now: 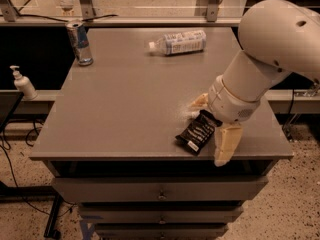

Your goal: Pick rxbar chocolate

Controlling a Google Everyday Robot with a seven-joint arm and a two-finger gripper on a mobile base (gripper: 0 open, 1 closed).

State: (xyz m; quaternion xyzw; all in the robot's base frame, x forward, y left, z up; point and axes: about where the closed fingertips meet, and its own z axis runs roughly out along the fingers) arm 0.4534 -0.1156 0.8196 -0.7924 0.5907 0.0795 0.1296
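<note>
The rxbar chocolate (pixel 192 135), a flat black wrapper with white lettering, lies near the front right edge of the grey table (pixel 125 104). My gripper (pixel 208 132) is open and hangs right over the bar's right end. One cream finger (pixel 199 102) is behind the bar. The other finger (pixel 226 144) is in front of it to the right, over the table's front edge. The bar's right end is partly in view beside the wrist. The bar rests on the table.
A clear plastic bottle (pixel 179 42) lies on its side at the back of the table. A slim blue-and-silver can (pixel 80 42) stands at the back left. A pump bottle (pixel 22 83) stands on a ledge left of the table. Drawers sit below the tabletop.
</note>
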